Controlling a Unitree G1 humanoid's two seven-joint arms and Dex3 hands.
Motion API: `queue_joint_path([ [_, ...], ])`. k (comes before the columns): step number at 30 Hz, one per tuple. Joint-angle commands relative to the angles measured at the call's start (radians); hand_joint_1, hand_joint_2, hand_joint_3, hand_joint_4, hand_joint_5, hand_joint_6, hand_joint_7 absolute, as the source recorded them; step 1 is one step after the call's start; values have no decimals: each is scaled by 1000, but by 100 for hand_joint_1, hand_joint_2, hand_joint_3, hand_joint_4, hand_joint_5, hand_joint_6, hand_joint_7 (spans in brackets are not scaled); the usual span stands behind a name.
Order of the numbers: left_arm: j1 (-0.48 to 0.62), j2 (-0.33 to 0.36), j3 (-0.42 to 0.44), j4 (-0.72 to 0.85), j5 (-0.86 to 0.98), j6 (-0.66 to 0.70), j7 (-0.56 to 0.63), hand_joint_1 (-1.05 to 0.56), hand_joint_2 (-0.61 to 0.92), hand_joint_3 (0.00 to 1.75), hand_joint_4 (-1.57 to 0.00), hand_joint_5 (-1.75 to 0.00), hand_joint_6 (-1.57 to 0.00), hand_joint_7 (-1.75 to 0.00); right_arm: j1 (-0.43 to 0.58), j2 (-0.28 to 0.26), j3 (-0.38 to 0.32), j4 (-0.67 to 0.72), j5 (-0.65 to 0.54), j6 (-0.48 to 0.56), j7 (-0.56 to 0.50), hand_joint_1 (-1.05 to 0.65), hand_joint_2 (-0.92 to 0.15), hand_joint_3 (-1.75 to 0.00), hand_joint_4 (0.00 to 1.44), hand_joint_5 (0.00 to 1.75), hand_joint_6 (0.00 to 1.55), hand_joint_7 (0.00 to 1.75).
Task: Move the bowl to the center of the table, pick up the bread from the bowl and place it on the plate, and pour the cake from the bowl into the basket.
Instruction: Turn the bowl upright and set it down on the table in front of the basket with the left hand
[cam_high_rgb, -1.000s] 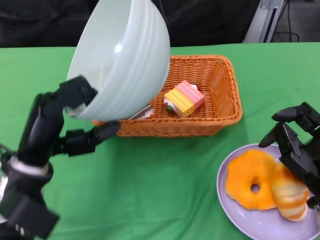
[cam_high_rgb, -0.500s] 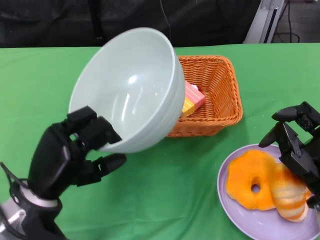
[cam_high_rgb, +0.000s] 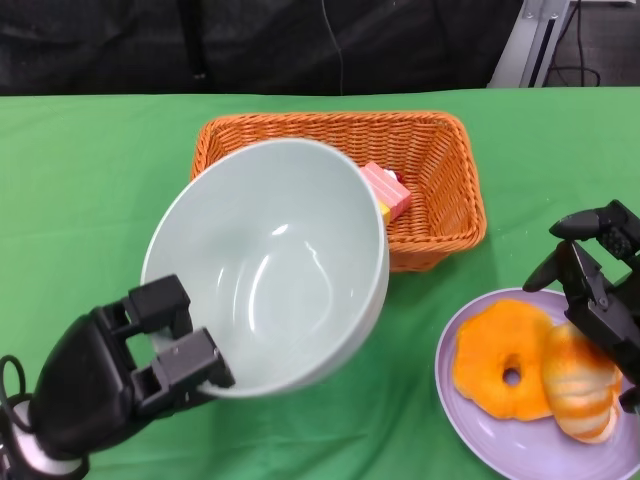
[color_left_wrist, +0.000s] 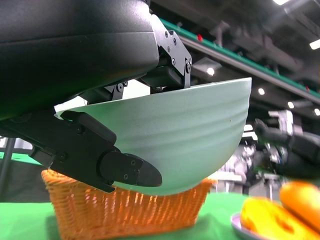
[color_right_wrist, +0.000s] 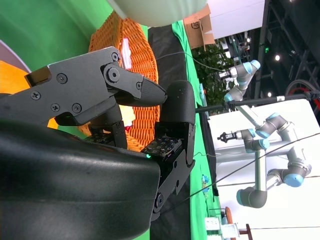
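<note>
My left hand (cam_high_rgb: 120, 385) grips the rim of the pale green bowl (cam_high_rgb: 270, 265), which is empty and held above the table in front of the basket; the left wrist view shows the bowl (color_left_wrist: 175, 140) from below, clear of the cloth. The orange wicker basket (cam_high_rgb: 445, 175) holds the pink and yellow cake (cam_high_rgb: 388, 192), partly hidden behind the bowl. At the lower right, the purple plate (cam_high_rgb: 480, 425) carries an orange doughnut-shaped bread (cam_high_rgb: 505, 370) and a striped bread roll (cam_high_rgb: 580, 385). My right hand (cam_high_rgb: 598, 295) hovers nearly closed over the plate's far edge.
Green cloth covers the table (cam_high_rgb: 90, 170). The basket (color_left_wrist: 125, 212) and the plate's bread (color_left_wrist: 272, 212) also show in the left wrist view. Black curtain lies behind the table's far edge.
The bowl has swung from tipped over the basket back to nearly upright and come down toward me. The cake stays in the basket. My right hand has barely moved.
</note>
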Motion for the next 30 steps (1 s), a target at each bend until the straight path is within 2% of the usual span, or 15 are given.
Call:
queue_joint_path([
  [1,-13,57,-55,5,-29,29,59,-19,92,33,-60,-175,-48,-175,-13,-22,-15,4,19,8,4,-9,-79,-75,73,175,60,146],
  [7,-21,73,-118,13,-59,53,59,-21,92,31,-60,-175,-50,-171,-11,-23,-18,-2,22,21,-6,-8,-79,-76,73,175,62,145],
  [12,-26,79,-140,14,-76,63,59,-21,92,30,-60,-175,-51,-169,-11,-23,-18,-2,22,22,-6,-7,-79,-77,73,175,62,144],
  [17,-54,92,-219,62,-68,74,59,-21,92,37,-59,-175,-51,-173,-13,-25,-22,-2,37,35,8,-9,-84,-65,72,172,62,140],
  [24,-69,99,-263,78,-85,86,59,-21,92,41,-58,-175,-49,-175,-15,-25,-22,2,28,31,5,-11,-85,-62,73,172,63,140],
  [30,-112,96,-341,142,-77,81,59,-21,92,42,-57,-175,-48,-175,-13,-20,-20,-2,29,27,7,-9,-84,-66,73,174,62,144],
])
